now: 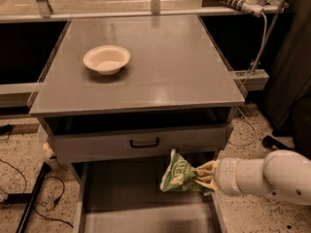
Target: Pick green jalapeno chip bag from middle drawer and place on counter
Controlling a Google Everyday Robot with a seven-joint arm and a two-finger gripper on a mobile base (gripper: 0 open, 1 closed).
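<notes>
The green jalapeno chip bag (177,173) hangs in the air above the open middle drawer (121,198), just below the closed drawer front. My gripper (203,176) comes in from the right on a white arm and is shut on the bag's right edge. The counter (165,67) is the large grey top above, with a white bowl (106,59) on its left part. The bag's lower edge is clear of the drawer floor.
A closed grey drawer front with a black handle (144,142) sits just above the bag. Cables (39,198) lie on the speckled floor at left. A dark chair base (282,142) stands at right. A power strip (243,1) hangs at the back right.
</notes>
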